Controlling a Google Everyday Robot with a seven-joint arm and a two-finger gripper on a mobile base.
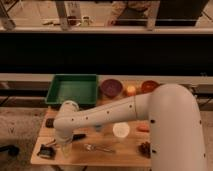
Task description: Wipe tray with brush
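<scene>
Green grabs us first: the tray (pixel 75 91) sits at the back left of the wooden surface (pixel 120 155), far from the action. We see the white arm (pixel 110 114) coming in from the right and bending down at the elbow toward the front left corner. There is the tool (pixel 65 148), low over the surface. Whether it is spread or pressed together, we cannot tell.

Now the brush (pixel 47 151). Its dark, greyish head lies at the front left edge, just left of the tool. A black stretch that looks like its handle shows on the tool's other side, so the tool seems to sit right over the brush. We cannot say whether they touch.

The tray is well apart from both, further back. Near its front left corner lies a black block (pixel 50 122). To the tray's right we have a purple bowl (pixel 111 87), an orange fruit (pixel 131 90) and an orange bowl (pixel 149 86) in a row. A white cup (pixel 120 130) and a small metal utensil (pixel 99 148) lie right of the tool.
</scene>
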